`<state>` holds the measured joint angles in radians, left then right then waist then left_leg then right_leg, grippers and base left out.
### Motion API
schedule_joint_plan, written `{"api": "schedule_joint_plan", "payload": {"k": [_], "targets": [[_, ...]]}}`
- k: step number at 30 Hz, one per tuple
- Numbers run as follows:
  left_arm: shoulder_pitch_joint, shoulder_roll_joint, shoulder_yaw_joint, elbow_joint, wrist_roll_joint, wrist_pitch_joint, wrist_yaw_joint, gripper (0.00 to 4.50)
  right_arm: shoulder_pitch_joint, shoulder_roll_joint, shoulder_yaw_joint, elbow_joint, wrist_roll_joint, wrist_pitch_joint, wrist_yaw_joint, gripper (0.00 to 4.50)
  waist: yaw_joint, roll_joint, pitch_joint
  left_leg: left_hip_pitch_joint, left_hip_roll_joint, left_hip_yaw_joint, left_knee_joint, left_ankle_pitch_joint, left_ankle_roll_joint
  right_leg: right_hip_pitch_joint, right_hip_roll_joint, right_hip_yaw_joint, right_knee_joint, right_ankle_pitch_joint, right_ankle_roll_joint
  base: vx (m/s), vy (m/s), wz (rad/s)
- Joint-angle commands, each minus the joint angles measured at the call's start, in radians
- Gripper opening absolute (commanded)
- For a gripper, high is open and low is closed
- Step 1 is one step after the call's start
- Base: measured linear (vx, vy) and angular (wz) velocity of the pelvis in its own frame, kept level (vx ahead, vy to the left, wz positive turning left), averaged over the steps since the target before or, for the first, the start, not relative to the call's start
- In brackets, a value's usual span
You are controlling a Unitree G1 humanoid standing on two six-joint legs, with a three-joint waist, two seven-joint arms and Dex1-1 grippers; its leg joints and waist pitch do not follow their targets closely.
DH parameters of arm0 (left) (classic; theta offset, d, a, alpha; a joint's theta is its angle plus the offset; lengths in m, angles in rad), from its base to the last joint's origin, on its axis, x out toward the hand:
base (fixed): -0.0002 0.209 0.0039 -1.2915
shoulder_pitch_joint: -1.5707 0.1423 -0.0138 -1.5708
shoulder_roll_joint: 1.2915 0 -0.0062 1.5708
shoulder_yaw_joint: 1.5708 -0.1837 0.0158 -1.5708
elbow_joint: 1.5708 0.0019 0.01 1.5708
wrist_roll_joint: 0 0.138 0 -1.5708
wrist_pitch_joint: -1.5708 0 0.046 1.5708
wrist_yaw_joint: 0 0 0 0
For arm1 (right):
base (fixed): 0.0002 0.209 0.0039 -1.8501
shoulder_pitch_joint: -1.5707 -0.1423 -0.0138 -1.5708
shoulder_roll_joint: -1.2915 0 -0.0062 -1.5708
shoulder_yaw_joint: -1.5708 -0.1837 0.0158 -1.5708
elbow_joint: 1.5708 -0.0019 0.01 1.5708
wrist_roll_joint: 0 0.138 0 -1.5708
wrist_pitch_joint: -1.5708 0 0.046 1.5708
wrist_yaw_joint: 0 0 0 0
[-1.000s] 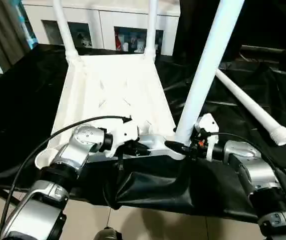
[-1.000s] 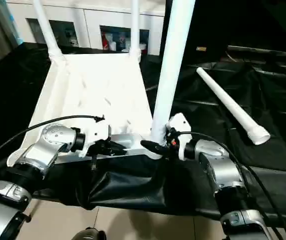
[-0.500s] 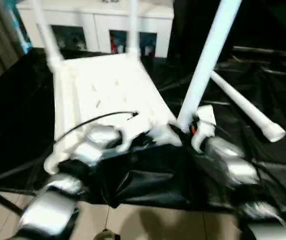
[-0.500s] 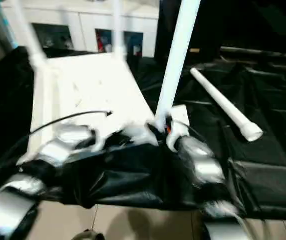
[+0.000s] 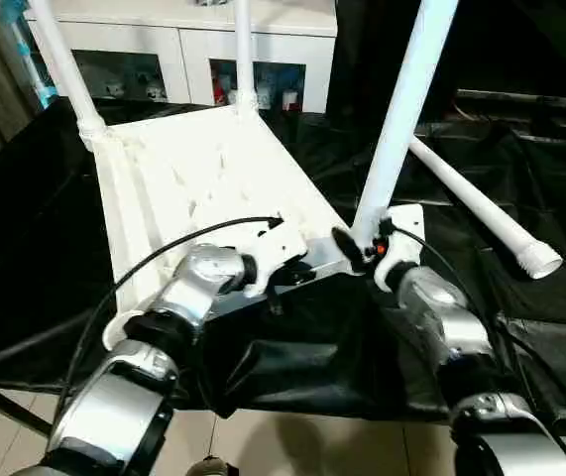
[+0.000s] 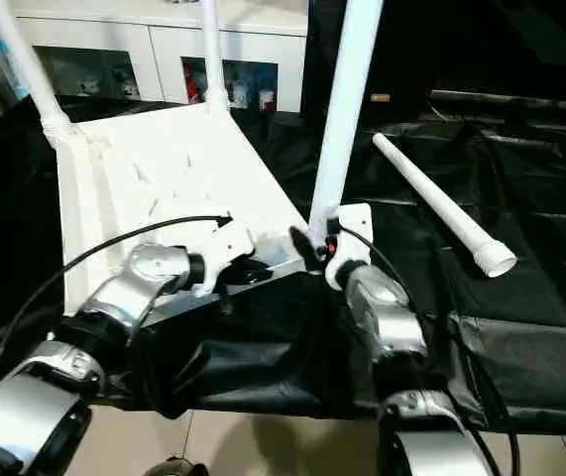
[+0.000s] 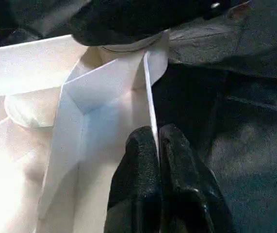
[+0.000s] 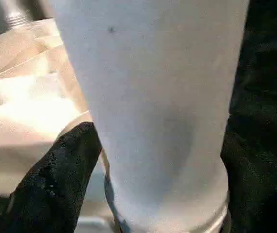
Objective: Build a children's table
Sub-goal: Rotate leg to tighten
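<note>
Your upturned white plastic table top (image 5: 203, 178) has swung since a second ago. Left gripper (image 7: 156, 145) stays pinched on its rim. Right gripper (image 5: 355, 248) straddles third white tubular leg (image 5: 401, 109); grip or gap, cannot tell. Fourth leg (image 5: 481, 213) unfitted.

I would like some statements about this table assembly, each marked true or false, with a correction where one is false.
1. The children's table lies upside down on the black-covered work table. True.
2. Four legs stand in its corner sockets. False: three stand upright, and the loose leg lies on the black cover.
3. The left gripper has its jaws shut on the thin near rim of the children's table. True.
4. The right gripper is at the top of the near leg. False: it is at the base, beside the corner socket.
5. The loose leg rests on the children's table. False: it lies apart, to the right.
</note>
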<state>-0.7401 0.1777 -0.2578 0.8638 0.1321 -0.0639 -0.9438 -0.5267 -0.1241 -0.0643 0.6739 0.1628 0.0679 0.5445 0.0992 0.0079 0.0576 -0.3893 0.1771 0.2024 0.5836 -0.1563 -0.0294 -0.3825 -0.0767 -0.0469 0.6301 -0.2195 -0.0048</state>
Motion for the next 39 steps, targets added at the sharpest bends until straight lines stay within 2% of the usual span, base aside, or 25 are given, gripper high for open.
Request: {"api": "schedule_joint_plan", "payload": {"k": [1, 2, 5, 9, 10, 11, 14, 16, 21, 25, 26, 27, 29, 30, 31, 32, 34, 36, 37, 38, 39], "targets": [[0.026, -0.010, -0.014, -0.057, -0.056, -0.059, -0.094, 0.00, 0.037, -0.015, 0.102, -0.052, 0.008, 0.035, 0.168, 3.72, 0.003, -0.007, -0.064, 0.023, 0.062, -0.034, -0.073, -0.256, 0.029, 0.034, -0.084, 0.045, -0.091, -0.135, -0.212, 0.000, 0.000, 0.00], [0.026, -0.010, -0.014, -0.057, -0.056, -0.059, -0.094, 0.00, 0.037, -0.015, 0.102, -0.052, 0.008, 0.035, 0.168, 3.72, 0.005, -0.006, -0.065, 0.020, 0.063, -0.033, -0.071, -0.236, 0.039, 0.034, -0.083, 0.045, -0.086, -0.100, -0.219, 0.000, 0.000, 0.00], [0.060, 0.029, 0.002, -0.104, -0.094, -0.079, -0.184, 0.00, 0.080, -0.091, 0.125, -0.125, 0.026, 0.071, 0.299, 3.72, 0.011, -0.008, -0.068, 0.022, 0.064, -0.028, -0.066, -0.207, 0.059, 0.035, -0.081, 0.042, -0.081, -0.059, -0.238, 0.000, 0.000, 0.00], [0.091, 0.071, 0.001, -0.144, -0.116, -0.065, -0.261, 0.00, 0.108, -0.149, 0.127, -0.181, 0.049, 0.101, 0.389, 3.72, 0.018, -0.007, -0.067, 0.021, 0.065, -0.027, -0.065, -0.191, 0.071, 0.034, -0.081, 0.041, -0.078, -0.046, -0.249, 0.000, 0.000, 0.00], [0.094, 0.074, 0.000, -0.148, -0.119, -0.066, -0.267, 0.00, 0.110, -0.152, 0.127, -0.186, 0.052, 0.105, 0.395, 3.72, 0.019, -0.006, -0.067, 0.021, 0.066, -0.027, -0.066, -0.204, 0.068, 0.032, -0.082, 0.041, -0.080, -0.070, -0.247, 0.000, 0.000, 0.00], [0.098, 0.079, 0.001, -0.153, -0.123, -0.063, -0.274, 0.00, 0.110, -0.159, 0.128, -0.188, 0.052, 0.105, 0.402, 3.48, 0.017, -0.005, -0.065, 0.023, 0.067, -0.028, -0.069, -0.224, 0.057, 0.030, -0.083, 0.041, -0.083, -0.108, -0.246, 0.000, 0.000, 0.00], [0.106, 0.091, 0.002, -0.157, -0.119, -0.064, -0.284, 0.00, 0.114, -0.171, 0.132, -0.195, 0.049, 0.110, 0.418, 3.37, 0.016, -0.005, -0.064, 0.025, 0.068, -0.029, -0.072, -0.245, 0.033, 0.029, -0.085, 0.043, -0.087, -0.152, -0.239, 0.000, 0.000, 0.00], [0.108, 0.095, 0.005, -0.157, -0.113, -0.065, -0.286, 0.00, 0.116, -0.171, 0.135, -0.199, 0.048, 0.115, 0.425, 3.14, 0.017, -0.006, -0.065, 0.025, 0.066, -0.029, -0.071, -0.240, 0.030, 0.029, -0.085, 0.044, -0.087, -0.146, -0.235, 0.000, 0.000, 0.00], [0.111, 0.097, 0.009, -0.168, -0.114, -0.056, -0.286, 0.00, 0.128, -0.163, 0.149, -0.216, 0.048, 0.124, 0.428, 2.89, 0.018, -0.007, -0.066, 0.023, 0.065, -0.028, -0.069, -0.212, 0.040, 0.030, -0.083, 0.043, -0.083, -0.106, -0.238, 0.000, 0.000, 0.00], [0.099, 0.081, 0.020, -0.150, -0.093, -0.049, -0.212, 0.00, 0.120, -0.125, 0.127, -0.170, 0.016, 0.106, 0.310, 2.84, 0.016, -0.007, -0.065, 0.025, 0.065, -0.029, -0.071, -0.229, 0.033, 0.028, -0.085, 0.043, -0.086, -0.134, -0.236, 0.000, 0.000, 0.00], [0.074, 0.064, 0.023, -0.111, -0.058, -0.042, -0.118, 0.00, 0.098, -0.093, 0.098, -0.111, -0.016, 0.084, 0.175, 2.84, 0.012, -0.006, -0.061, 0.027, 0.066, -0.031, -0.074, -0.252, 0.021, 0.023, -0.086, 0.044, -0.090, -0.170, -0.232, 0.000, 0.000, 0.00], [0.073, 0.064, 0.023, -0.110, -0.057, -0.041, -0.116, 0.00, 0.098, -0.093, 0.097, -0.109, -0.016, 0.084, 0.172, 2.84, 0.008, -0.007, -0.059, 0.027, 0.066, -0.031, -0.076, -0.266, 0.010, 0.021, -0.087, 0.045, -0.092, -0.196, -0.228, 0.000, 0.000, 0.00], [0.047, 0.048, 0.020, -0.069, -0.023, -0.030, -0.036, 0.00, 0.076, -0.059, 0.059, -0.057, -0.026, 0.084, 0.043, 2.83, 0.001, -0.007, -0.057, 0.033, 0.062, -0.034, -0.080, -0.308, -0.023, 0.018, -0.088, 0.048, -0.101, -0.287, -0.207, 0.000, 0.000, 0.00], [0.046, 0.047, 0.019, -0.067, -0.022, -0.030, -0.034, 0.00, 0.075, -0.058, 0.057, -0.055, -0.026, 0.085, 0.038, 2.83, 0.000, -0.006, -0.057, 0.035, 0.063, -0.035, -0.080, -0.318, -0.029, 0.017, -0.089, 0.048, -0.103, -0.301, -0.202, 0.000, 0.000, 0.00], [0.027, 0.028, 0.019, -0.043, -0.012, -0.015, 0.009, 0.00, 0.059, -0.032, 0.024, -0.024, -0.018, 0.100, -0.049, 2.83, -0.002, -0.009, -0.057, 0.033, 0.062, -0.036, -0.081, -0.317, -0.028, 0.020, -0.089, 0.049, -0.105, -0.306, -0.193, 0.000, 0.000, 0.00], [0.020, 0.018, 0.021, -0.034, -0.011, -0.006, 0.025, 0.00, 0.053, -0.021, 0.011, -0.013, -0.013, 0.110, -0.082, 2.83, -0.001, -0.007, -0.057, 0.036, 0.062, -0.035, -0.080, -0.320, -0.024, 0.016, -0.090, 0.051, -0.107, -0.306, -0.191, 0.000, 0.000, 0.00], [-0.009, -0.023, 0.026, -0.011, -0.009, 0.022, 0.085, 0.00, 0.030, 0.016, -0.007, 0.023, -0.012, 0.113, -0.164, 2.83, -0.003, -0.007, -0.061, 0.031, 0.061, -0.035, -0.080, -0.287, -0.023, 0.020, -0.087, 0.050, -0.100, -0.255, -0.196, 0.000, 0.000, 0.00], [-0.031, -0.057, 0.027, 0.007, -0.006, 0.033, 0.128, 0.00, 0.007, 0.046, -0.002, 0.050, -0.019, 0.100, -0.205, 2.83, -0.003, -0.005, -0.062, 0.034, 0.061, -0.033, -0.079, -0.284, -0.020, 0.016, -0.086, 0.050, -0.099, -0.229, -0.202, 0.000, 0.000, 0.00], [-0.038, -0.067, 0.027, 0.016, -0.005, 0.031, 0.138, 0.00, -0.003, 0.054, 0.001, 0.063, -0.024, 0.090, -0.215, 2.83, -0.002, -0.006, -0.062, 0.035, 0.061, -0.033, -0.078, -0.281, -0.019, 0.018, -0.086, 0.050, -0.099, -0.218, -0.205, 0.000, 0.000, 0.00], [-0.046, -0.079, 0.027, 0.025, -0.004, 0.026, 0.143, 0.00, -0.013, 0.066, 0.009, 0.072, -0.029, 0.076, -0.214, 2.83, 0.001, -0.010, -0.064, 0.028, 0.059, -0.032, -0.075, -0.250, -0.004, 0.026, -0.087, 0.049, -0.094, -0.163, -0.211, 0.000, 0.000, 0.00], [-0.051, -0.088, 0.026, 0.028, -0.005, 0.017, 0.139, 0.00, -0.017, 0.075, 0.014, 0.069, -0.025, 0.065, -0.194, 2.83, 0.003, -0.007, -0.066, 0.025, 0.058, -0.032, -0.073, -0.228, 0.009, 0.029, -0.086, 0.048, -0.091, -0.130, -0.211, 0.000, 0.000, 0.00]]}}
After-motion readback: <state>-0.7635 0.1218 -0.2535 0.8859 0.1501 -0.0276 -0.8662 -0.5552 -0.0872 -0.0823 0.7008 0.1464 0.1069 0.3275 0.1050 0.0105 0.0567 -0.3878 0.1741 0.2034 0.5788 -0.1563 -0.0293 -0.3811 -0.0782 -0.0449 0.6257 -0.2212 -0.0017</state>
